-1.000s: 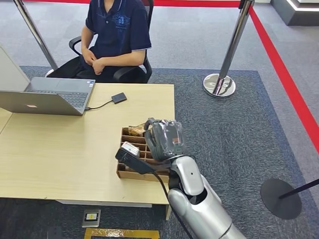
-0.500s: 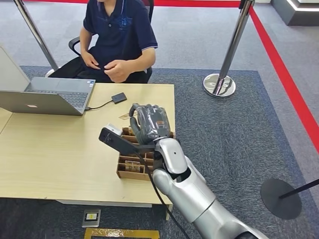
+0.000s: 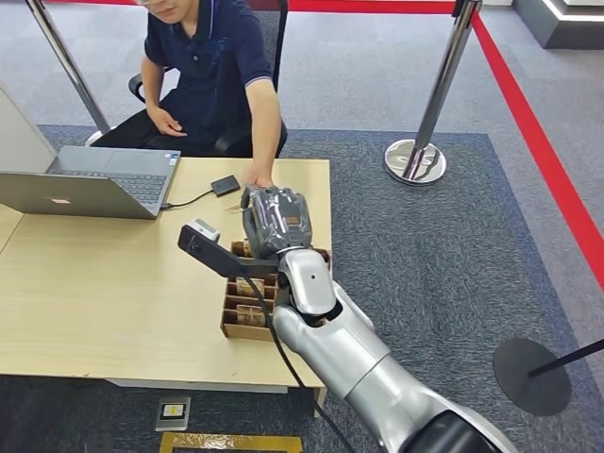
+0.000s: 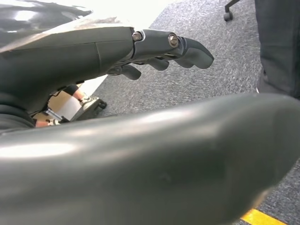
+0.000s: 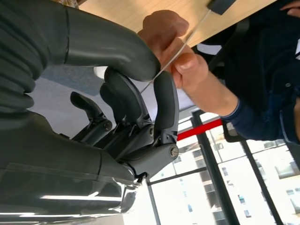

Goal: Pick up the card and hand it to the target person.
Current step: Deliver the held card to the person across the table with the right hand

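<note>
My right hand (image 3: 274, 222) is stretched over the table's far right part, beyond the cardboard box (image 3: 245, 304). It pinches the thin white card (image 5: 168, 63) edge-on between its thumb and a dark finger. The seated person (image 3: 207, 66) in a dark blue shirt leans forward, and their hand (image 5: 176, 47) grips the same card from the other side; that hand (image 3: 258, 178) meets mine at the table's far edge. My left hand (image 4: 148, 47) hangs over grey carpet with its fingers straight and apart, holding nothing.
A grey laptop (image 3: 85, 179) sits open at the far left of the wooden table (image 3: 107, 283), cabled to a small black device (image 3: 225, 185). A chrome stanchion (image 3: 415, 160) with red tape stands on the carpet at the right. The box holds several card stacks.
My right hand has moved from above the box forward to the table's far edge with the card. The person has leaned in, reached out an arm and taken hold of the card.
</note>
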Robot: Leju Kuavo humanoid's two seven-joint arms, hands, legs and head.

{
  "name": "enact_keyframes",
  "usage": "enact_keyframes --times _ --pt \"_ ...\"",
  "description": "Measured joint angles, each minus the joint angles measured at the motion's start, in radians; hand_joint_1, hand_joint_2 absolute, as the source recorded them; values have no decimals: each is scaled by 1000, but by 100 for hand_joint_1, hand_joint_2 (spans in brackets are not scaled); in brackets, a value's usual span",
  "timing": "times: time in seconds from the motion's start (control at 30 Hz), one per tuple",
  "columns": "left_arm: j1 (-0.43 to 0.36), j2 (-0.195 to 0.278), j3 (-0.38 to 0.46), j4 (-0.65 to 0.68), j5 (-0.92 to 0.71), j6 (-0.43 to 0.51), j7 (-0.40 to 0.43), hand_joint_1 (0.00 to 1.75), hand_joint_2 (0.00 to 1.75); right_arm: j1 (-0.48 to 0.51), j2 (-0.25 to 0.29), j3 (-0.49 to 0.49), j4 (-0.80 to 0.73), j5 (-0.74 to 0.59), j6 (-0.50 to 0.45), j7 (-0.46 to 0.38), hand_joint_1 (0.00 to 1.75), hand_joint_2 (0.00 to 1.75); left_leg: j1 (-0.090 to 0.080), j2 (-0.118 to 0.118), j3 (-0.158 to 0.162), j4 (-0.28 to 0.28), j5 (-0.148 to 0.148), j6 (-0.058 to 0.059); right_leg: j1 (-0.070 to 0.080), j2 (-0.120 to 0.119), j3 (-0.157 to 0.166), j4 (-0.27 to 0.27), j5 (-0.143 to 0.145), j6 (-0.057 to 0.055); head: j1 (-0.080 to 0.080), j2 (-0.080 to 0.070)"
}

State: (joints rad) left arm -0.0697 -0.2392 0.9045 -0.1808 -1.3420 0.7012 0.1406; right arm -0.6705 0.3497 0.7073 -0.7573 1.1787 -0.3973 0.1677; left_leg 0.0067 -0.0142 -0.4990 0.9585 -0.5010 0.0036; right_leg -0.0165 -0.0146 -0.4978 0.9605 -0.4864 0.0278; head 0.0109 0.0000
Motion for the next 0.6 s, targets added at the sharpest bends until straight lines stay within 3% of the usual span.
enact_keyframes --times 0.17,0.2,0.27,0.3,0.33,0.4,0.6 --pt "0 0 0 0 0 0 -3 0 0 -10 6 8 41 43 -26 34 139 175 0 0 0 0 0 0 0 0 0 0 0 0 0 0" --pt "0 0 0 0 0 0 -4 0 0 -11 7 9 47 46 -26 35 115 175 0 0 0 0 0 0 0 0 0 0 0 0 0 0" --pt "0 0 0 0 0 0 -8 0 0 -12 8 11 59 52 -24 40 46 175 0 0 0 0 0 0 0 0 0 0 0 0 0 0" --pt "0 0 0 0 1 0 -11 0 0 -13 8 13 65 56 -23 43 15 131 0 0 0 0 0 0 0 0 0 0 0 0 0 0" --pt "0 0 0 0 1 0 -14 0 0 -13 9 16 71 60 -21 47 2 87 0 0 0 0 0 0 0 0 0 0 0 0 0 0" --pt "0 0 0 0 2 0 -18 0 0 -13 9 25 83 67 -18 59 0 0 0 0 0 0 0 0 0 0 0 0 0 0 0 0" --pt "0 0 0 0 0 0 -20 0 0 -13 10 39 122 77 -26 89 0 0 0 0 0 0 0 0 0 0 0 0 0 0 0 0"
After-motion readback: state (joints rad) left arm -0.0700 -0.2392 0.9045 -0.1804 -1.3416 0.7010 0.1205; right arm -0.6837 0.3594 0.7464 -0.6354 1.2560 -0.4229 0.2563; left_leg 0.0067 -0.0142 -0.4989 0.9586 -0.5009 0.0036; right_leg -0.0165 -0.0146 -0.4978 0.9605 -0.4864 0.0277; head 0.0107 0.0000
